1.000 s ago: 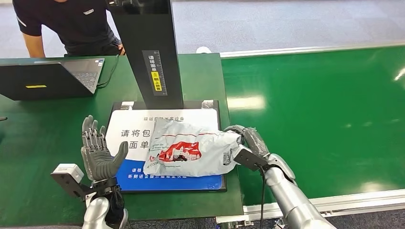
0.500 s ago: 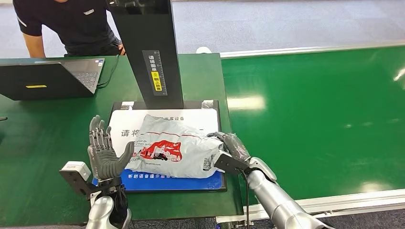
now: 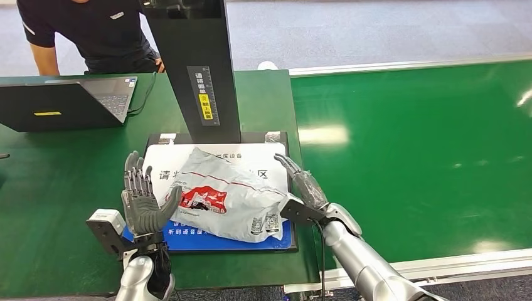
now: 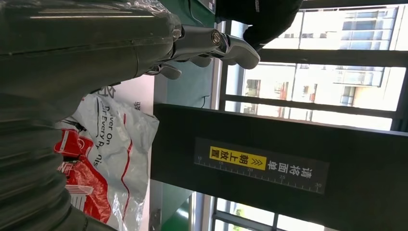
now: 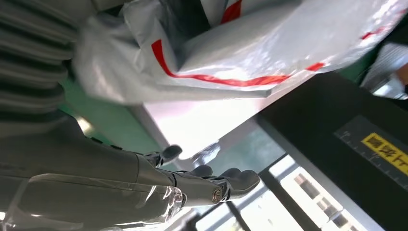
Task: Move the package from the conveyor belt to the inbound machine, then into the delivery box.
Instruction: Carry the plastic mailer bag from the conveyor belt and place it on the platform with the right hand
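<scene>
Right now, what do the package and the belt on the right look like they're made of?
Package: looks like thin grey plastic film, a soft poly mailer; it is wrinkled and glossy, with red print. Conveyor belt: smooth green sheet, probably rubber or PVC; it mirrors the ceiling lights in soft patches.

left hand, package, black post

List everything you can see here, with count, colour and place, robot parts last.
Grey plastic mailer package with red print: one, on the white-and-blue scanner pad.
Scanner pad: one, white and blue, on the green table.
Black scanner column: one, behind the pad.
Laptop: one, dark, table's far left.
Green conveyor belt: one, to the right.
Person in dark shirt: one, behind the table.
Left hand: open, at package's left edge.
Right hand: open, at its right edge.
</scene>
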Available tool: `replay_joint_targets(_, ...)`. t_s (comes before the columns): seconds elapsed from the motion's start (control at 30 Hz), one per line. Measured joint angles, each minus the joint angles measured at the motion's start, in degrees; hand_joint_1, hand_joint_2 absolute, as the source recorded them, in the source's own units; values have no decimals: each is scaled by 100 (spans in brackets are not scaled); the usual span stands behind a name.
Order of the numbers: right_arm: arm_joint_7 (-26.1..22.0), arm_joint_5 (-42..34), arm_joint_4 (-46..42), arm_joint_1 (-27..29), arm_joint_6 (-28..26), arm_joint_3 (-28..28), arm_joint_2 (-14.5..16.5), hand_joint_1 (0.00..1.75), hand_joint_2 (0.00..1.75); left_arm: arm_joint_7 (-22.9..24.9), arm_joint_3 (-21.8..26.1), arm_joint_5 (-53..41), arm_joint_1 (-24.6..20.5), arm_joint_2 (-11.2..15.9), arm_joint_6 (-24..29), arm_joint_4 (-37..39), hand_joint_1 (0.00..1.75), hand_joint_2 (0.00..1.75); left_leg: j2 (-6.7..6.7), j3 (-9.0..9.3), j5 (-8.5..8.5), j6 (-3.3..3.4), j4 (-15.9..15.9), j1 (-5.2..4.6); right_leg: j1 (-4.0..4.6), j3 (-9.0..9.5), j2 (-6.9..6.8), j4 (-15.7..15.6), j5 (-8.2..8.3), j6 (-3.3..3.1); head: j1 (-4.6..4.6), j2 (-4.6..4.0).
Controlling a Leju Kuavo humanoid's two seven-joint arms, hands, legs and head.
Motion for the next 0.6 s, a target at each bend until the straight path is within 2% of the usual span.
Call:
replay_joint_targets(0.07,125,-427,-186,27,1047,-49,-36,0,175,5,5,-27,-3,1,-32,13,0,175,0,0,0,0,1,0,0,-1,0,-1,0,0,-1,0)
replay_joint_targets(0.2,440,-1300,-689,240,3705,-225,-254,0,175,15,15,-120,-60,8,-150,88,0,175,-2,-2,0,0,2,0,0,-3,-2,-2,0,0,-1,0)
replay_joint_targets(0.3,600,-1877,-1178,562,4838,-404,-521,0,175,22,31,-221,-79,17,-197,132,0,175,-3,-3,-2,3,2,-1,-1,-1,-3,-4,-1,1,-1,0)
replay_joint_targets(0.43,645,-2495,-2025,1160,5603,-663,-956,0,175,54,60,-395,-8,45,-270,135,0,175,-5,-8,-8,5,2,-1,-1,-2,-4,-6,-2,2,0,0)
replay_joint_targets(0.6,758,-2694,-2786,1626,5789,-923,-1270,0,175,86,91,-470,31,62,-313,135,0,175,-3,-6,-10,4,2,-1,-1,-2,-2,-8,-2,2,0,0)
